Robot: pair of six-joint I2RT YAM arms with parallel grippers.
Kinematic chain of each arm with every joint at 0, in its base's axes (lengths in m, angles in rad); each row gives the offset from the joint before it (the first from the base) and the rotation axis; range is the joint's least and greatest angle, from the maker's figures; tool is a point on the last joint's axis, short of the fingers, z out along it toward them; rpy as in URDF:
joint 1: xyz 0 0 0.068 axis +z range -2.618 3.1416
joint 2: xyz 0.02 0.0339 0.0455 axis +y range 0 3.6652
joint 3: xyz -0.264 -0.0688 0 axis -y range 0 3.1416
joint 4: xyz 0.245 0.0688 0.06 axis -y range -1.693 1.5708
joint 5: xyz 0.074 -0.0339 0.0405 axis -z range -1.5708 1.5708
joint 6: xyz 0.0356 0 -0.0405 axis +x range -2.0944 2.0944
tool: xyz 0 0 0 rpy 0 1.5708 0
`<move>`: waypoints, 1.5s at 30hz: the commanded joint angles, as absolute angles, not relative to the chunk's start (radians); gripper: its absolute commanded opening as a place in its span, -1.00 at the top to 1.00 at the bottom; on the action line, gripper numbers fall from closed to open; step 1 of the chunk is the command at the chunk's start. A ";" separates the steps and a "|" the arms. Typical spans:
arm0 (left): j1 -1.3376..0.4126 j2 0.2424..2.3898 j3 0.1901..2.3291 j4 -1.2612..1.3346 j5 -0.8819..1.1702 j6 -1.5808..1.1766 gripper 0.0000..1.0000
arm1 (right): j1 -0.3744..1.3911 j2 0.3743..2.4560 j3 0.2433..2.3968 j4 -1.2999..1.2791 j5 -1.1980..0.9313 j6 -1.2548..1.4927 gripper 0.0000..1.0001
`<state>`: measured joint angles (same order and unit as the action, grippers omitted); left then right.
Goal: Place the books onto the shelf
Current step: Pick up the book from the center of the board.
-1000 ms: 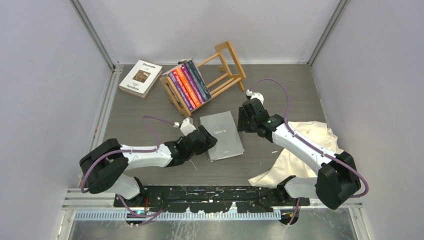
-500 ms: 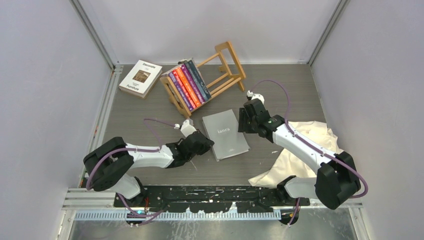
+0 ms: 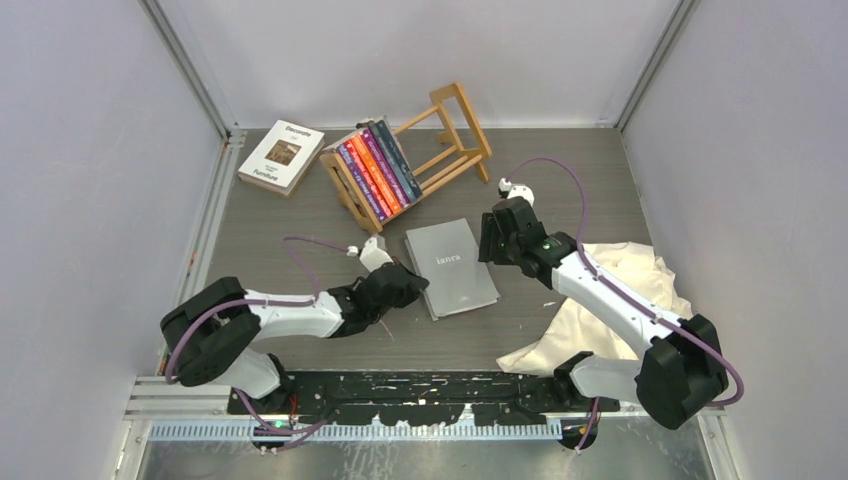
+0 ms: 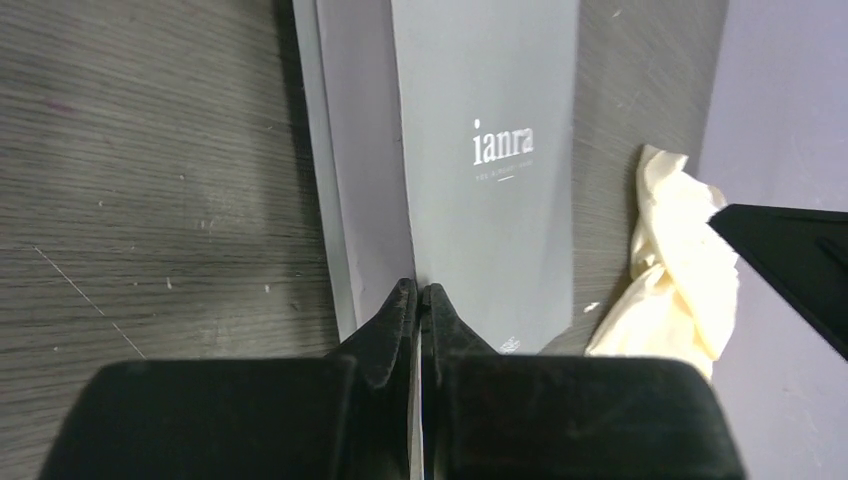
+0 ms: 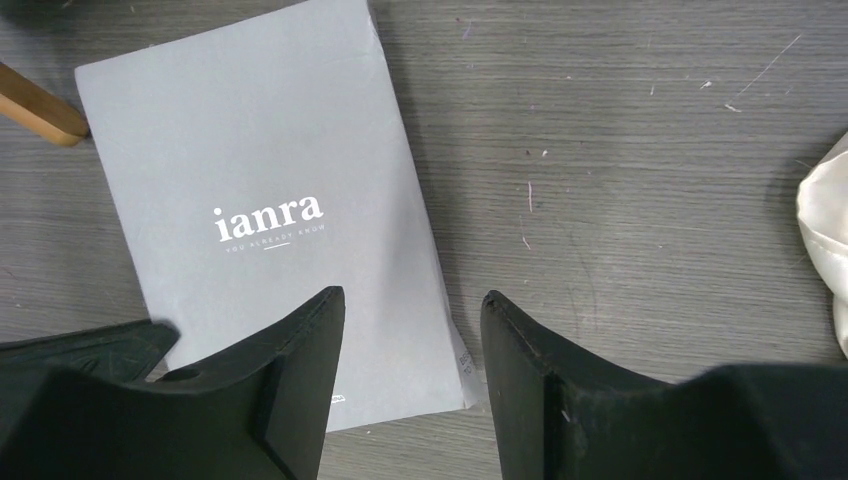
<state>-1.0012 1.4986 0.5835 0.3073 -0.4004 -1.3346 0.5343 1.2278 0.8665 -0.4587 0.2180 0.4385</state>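
Observation:
A grey book (image 3: 452, 267) printed "ianra" lies flat on the table in front of the shelf (image 3: 448, 148). My left gripper (image 3: 416, 287) is at its left edge, shut on the thin cover of the grey book (image 4: 485, 150), which shows as a pale sheet between the fingers (image 4: 400, 310). My right gripper (image 3: 490, 243) hovers open over the right edge of the grey book (image 5: 260, 200), nothing between its fingertips (image 5: 322, 320). Several coloured books (image 3: 375, 170) stand in the left part of the wooden shelf. A white book (image 3: 281, 156) lies flat to the shelf's left.
A cream cloth (image 3: 612, 290) is bunched on the table at the right, under the right arm. The shelf's right half holds nothing. Grey walls close in the table on three sides. A wooden shelf foot (image 5: 35, 110) touches the top left of the right wrist view.
My left gripper has shut on the grey book's left edge. The book has slid and turned slightly to the right. The right gripper has drifted a little to the right, still open.

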 commanded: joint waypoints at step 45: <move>-0.960 0.997 0.555 -0.035 -0.577 -1.667 1.00 | 0.459 1.143 0.462 0.104 -0.312 0.925 -0.52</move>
